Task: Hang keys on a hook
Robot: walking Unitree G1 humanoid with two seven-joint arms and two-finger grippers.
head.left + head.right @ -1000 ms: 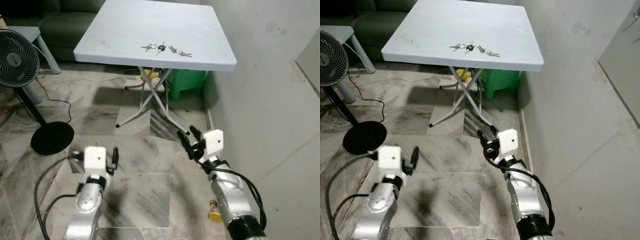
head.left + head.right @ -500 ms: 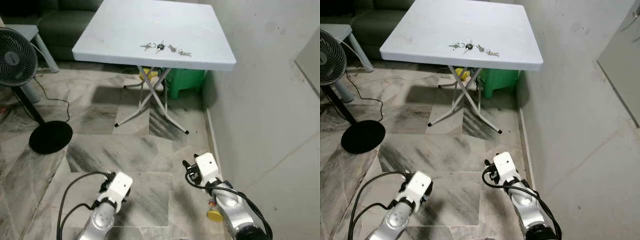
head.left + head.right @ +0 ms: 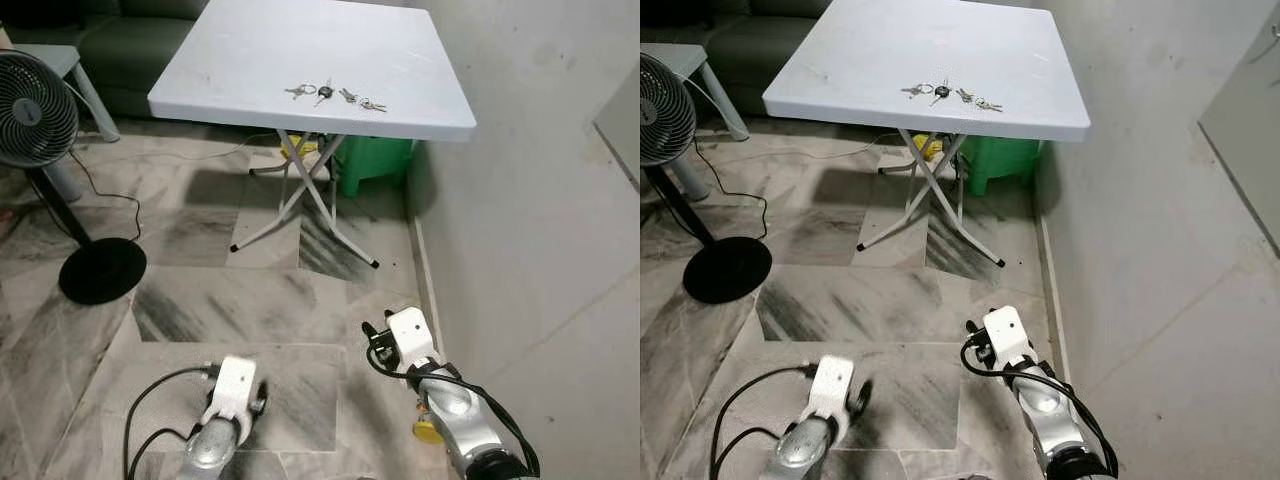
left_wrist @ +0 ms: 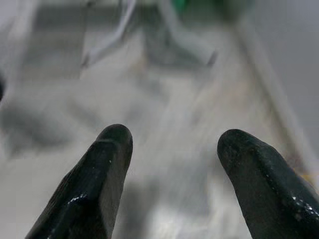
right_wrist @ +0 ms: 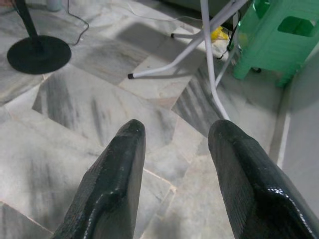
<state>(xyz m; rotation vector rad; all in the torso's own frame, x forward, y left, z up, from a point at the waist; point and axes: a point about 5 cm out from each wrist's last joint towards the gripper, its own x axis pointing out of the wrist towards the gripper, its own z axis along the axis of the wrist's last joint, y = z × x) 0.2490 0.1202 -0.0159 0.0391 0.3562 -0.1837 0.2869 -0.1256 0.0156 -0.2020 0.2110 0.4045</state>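
Observation:
Several keys on rings [image 3: 332, 96] lie in a row near the front edge of the white folding table [image 3: 230, 70]. Both arms hang low over the marble floor, well short of the table. My left gripper [image 4: 172, 144] is open, its two black fingers [image 4: 94, 184] apart with only blurred floor between them; in the left eye view it sits at the bottom left [image 3: 240, 392]. My right gripper [image 5: 174, 130] is open too and holds nothing, pointing at the floor before the table legs [image 5: 212, 55]; it sits close to the wall [image 3: 376, 342].
A standing fan [image 3: 35, 115] with a round black base [image 3: 103, 270] and a trailing cable is on the left. A green plastic stool [image 3: 375, 160] stands under the table, with a dark sofa [image 3: 130, 50] behind. A grey wall [image 3: 540, 200] runs along the right. A small yellow object [image 3: 428, 431] lies on the floor.
Both arms have dropped from a raised, forward pose to low near the floor. The left gripper sank a little further in the last half second. The keys have not moved.

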